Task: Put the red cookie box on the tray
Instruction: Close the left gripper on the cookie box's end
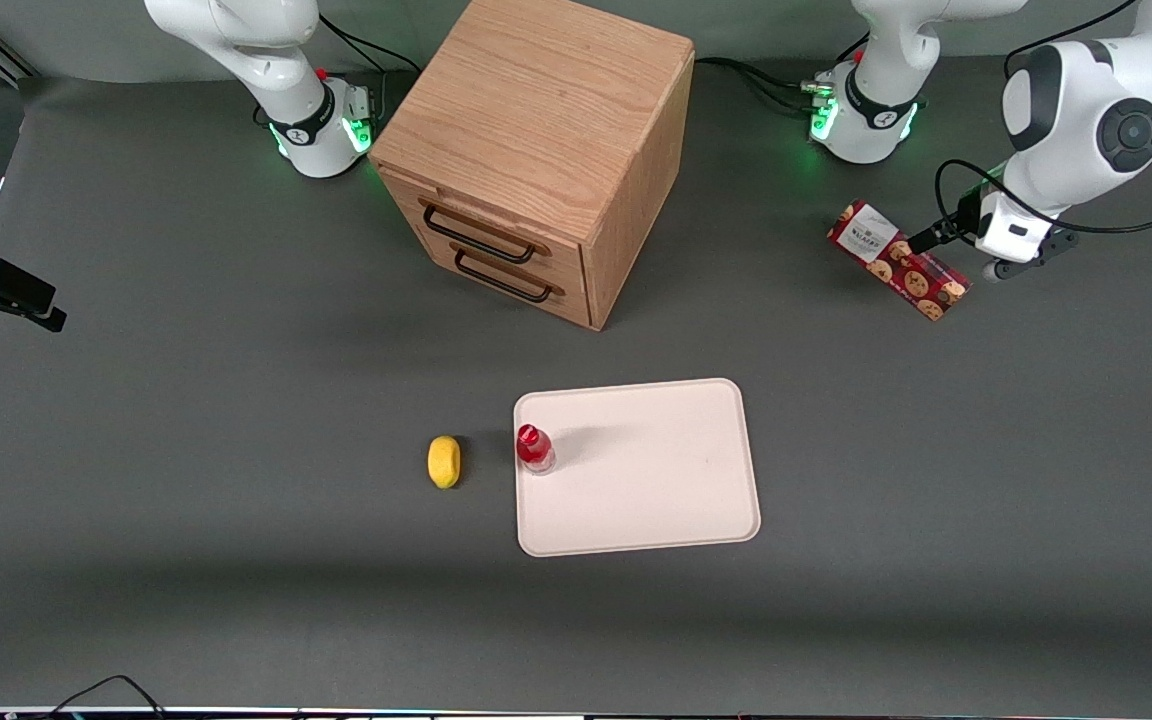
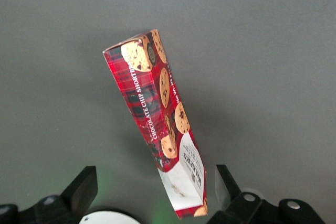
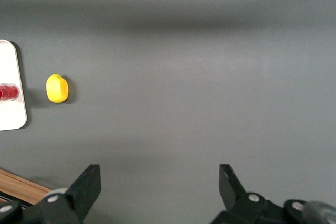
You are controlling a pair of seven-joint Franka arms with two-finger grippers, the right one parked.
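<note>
Black fingers: the two fingertip pads [image 2: 81, 190] stand wide apart, clamped on nothing; the white-label end of the box shows between them, nearer to one pad than the other.
Gripper: the left arm's gripper [image 2: 155, 192] hangs over the grey table, just beside the box at the working arm's end; in the front view the gripper [image 1: 1021, 258] sits next to the carton's cookie-printed end.
Red cookie box: the red cookie box [image 1: 898, 260] lies flat on the table, set at a slant, tartan-red with chocolate-chip cookies down its length; the red cookie box [image 2: 160, 119] reads "chocolate chip shortbread" along one side.
Tray: the tray [image 1: 656, 480], pale cream-pink, lies well apart from the box and nearer to the front camera.
On the tray: a small red-capped bottle [image 1: 534, 447] stands upright at the rim.
Lemon: a lemon [image 1: 444, 461] rests on the table just beside the tray, near the bottle.
Wooden cabinet: a two-drawer cabinet [image 1: 536, 150] with dark handles stands farther from the front camera than the tray.
</note>
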